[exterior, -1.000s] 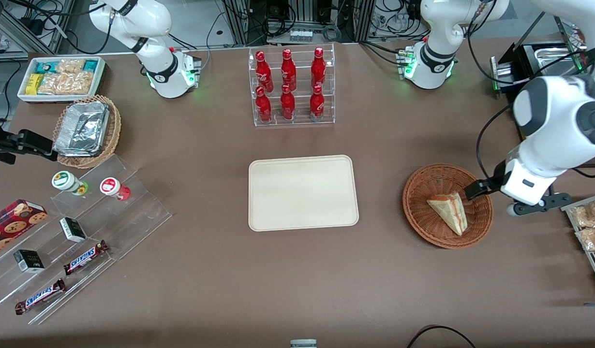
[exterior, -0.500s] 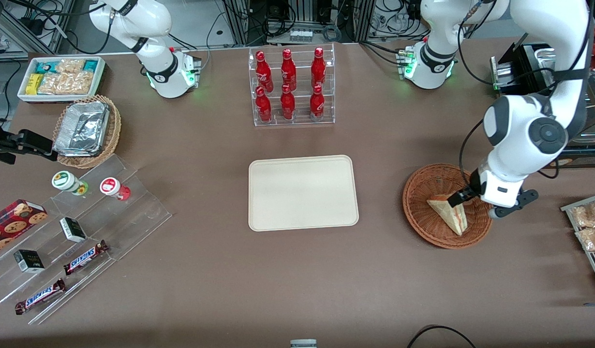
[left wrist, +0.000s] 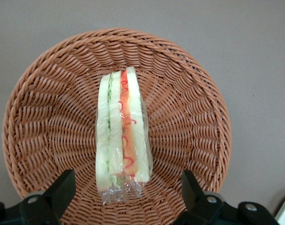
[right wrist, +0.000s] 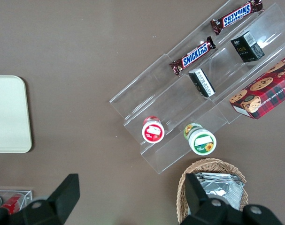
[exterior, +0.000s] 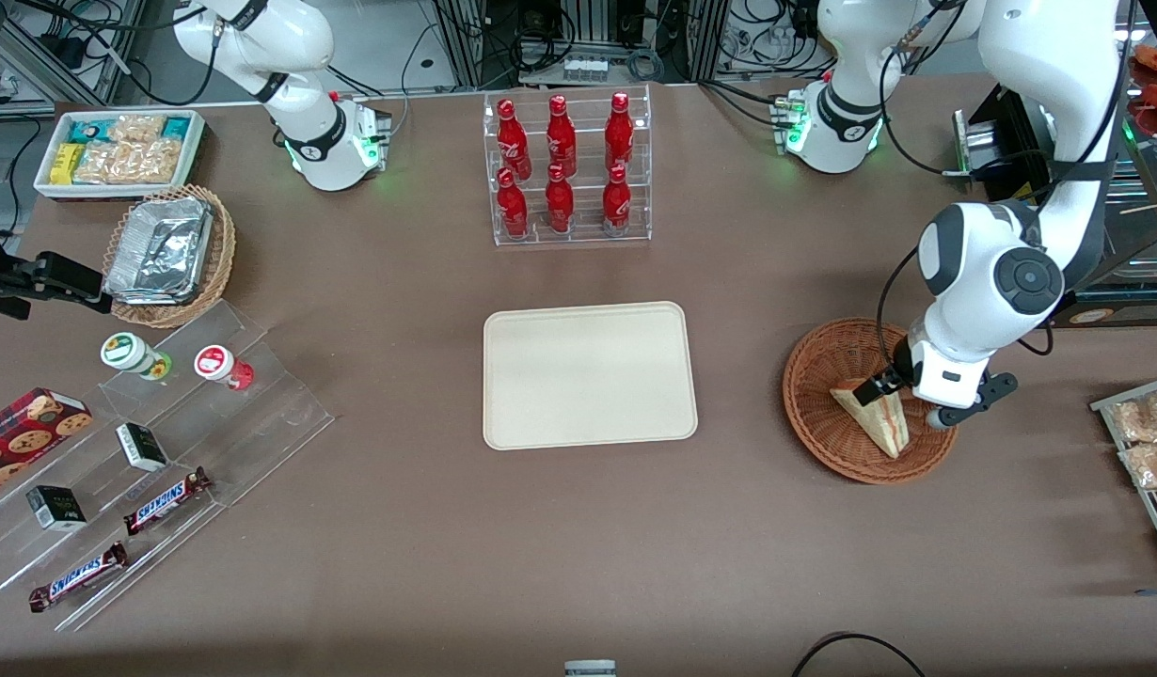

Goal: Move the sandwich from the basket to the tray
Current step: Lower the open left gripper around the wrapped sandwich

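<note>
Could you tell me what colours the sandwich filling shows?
Red and green between pale bread on the sandwich; clearest from the left wrist.

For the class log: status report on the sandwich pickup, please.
Tool open, over the basket, fingers still above the sandwich. Sandwich lying in the basket, ungrasped. Tray bare; nothing between it and the basket.

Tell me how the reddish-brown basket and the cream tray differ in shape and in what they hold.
The basket is round, woven and bowl-like; the tray is rectangular, smooth and flat with a low rim. The basket holds the sandwich; the tray holds nothing. The gripper hangs open over the basket, jaws still above the sandwich; nothing is over the tray. Both rest on the brown table.
</note>
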You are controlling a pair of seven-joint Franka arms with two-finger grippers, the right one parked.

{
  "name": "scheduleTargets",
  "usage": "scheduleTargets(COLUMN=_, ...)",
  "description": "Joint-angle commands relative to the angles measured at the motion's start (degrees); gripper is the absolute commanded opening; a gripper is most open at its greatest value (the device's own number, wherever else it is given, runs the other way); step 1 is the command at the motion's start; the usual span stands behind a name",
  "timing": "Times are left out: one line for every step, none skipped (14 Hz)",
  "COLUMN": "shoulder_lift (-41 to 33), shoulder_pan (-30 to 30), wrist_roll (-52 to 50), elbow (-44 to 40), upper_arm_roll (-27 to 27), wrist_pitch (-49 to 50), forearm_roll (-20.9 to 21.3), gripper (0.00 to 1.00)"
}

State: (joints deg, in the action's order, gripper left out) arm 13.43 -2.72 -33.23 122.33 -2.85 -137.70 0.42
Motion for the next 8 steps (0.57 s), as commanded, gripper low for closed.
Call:
scheduleTargets(shoulder_lift=0.89, shoulder_pan=-0.18, wrist_roll=-1.4, elbow=0.99, upper_arm_roll=0.12, wrist_pitch=-2.48, forearm_roll=0.9, gripper=1.0)
scheduleTargets(shoulder_lift=1.42, shoulder_pan=-0.18, wrist_roll=-1.4, elbow=1.07, upper_arm_roll=0.21, wrist_pitch=-3.62, forearm_roll=0.9, gripper=1.0)
scheduleTargets(shoulder_lift=1.86, shoulder_pan=-0.09, wrist_roll=-1.31, elbow=1.16, upper_arm_roll=0.21, wrist_pitch=-4.07, forearm_roll=0.9, gripper=1.0)
scheduleTargets(shoulder_lift=2.38, shoulder_pan=-0.09, wrist_roll=-1.4, elbow=1.16, upper_arm_roll=0.21, wrist_pitch=-4.16, forearm_roll=0.9, gripper=1.0)
scheduleTargets(shoulder_lift=2.56, shoulder_pan=-0.09, wrist_roll=-1.31, elbow=1.16, upper_arm_roll=0.3, wrist_pitch=-4.33, forearm_roll=0.9, gripper=1.0)
scheduleTargets(shoulder_lift=2.65, shoulder_pan=-0.09, wrist_roll=-1.31, elbow=1.25, upper_arm_roll=0.3, wrist_pitch=-4.59, forearm_roll=0.9, gripper=1.0)
scheduleTargets(shoulder_lift=2.74, shoulder_pan=-0.09, wrist_roll=-1.31, elbow=1.25, upper_arm_roll=0.38, wrist_pitch=-4.68, forearm_roll=0.9, gripper=0.99)
scheduleTargets(shoulder_lift=3.0, shoulder_pan=-0.09, wrist_roll=-1.31, elbow=1.16, upper_arm_roll=0.38, wrist_pitch=-4.69, forearm_roll=0.9, gripper=0.84)
